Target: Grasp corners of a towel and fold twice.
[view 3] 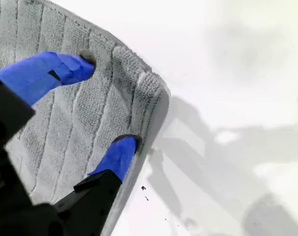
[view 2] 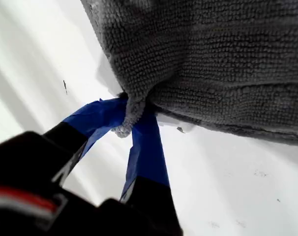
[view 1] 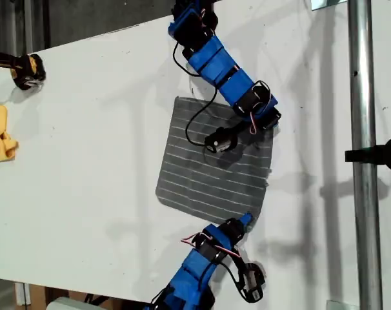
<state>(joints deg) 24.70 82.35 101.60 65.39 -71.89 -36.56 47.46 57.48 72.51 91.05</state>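
My first gripper (view 2: 132, 120) pinches one towel (view 1: 211, 165) corner (view 2: 125, 129) while my second gripper (view 3: 102, 105), jaws spread, straddles another for the fold.

A white surface (view 1: 99, 148) carries everything. The towel (view 1: 211, 169), grey with thin white stripes, lies spread flat near the middle of the exterior view, one layer thick; in the first wrist view one corner (view 2: 127, 120) is pinched up off the surface. Toward the exterior view's left edge a crumpled yellow cloth (view 1: 0, 132) rests on the surface, well apart from the towel. Just above it in that view sits a small black and yellow object (view 1: 28, 70), too small to identify. A few tiny dark specks (view 3: 145, 192) dot the surface near the towel's edge.
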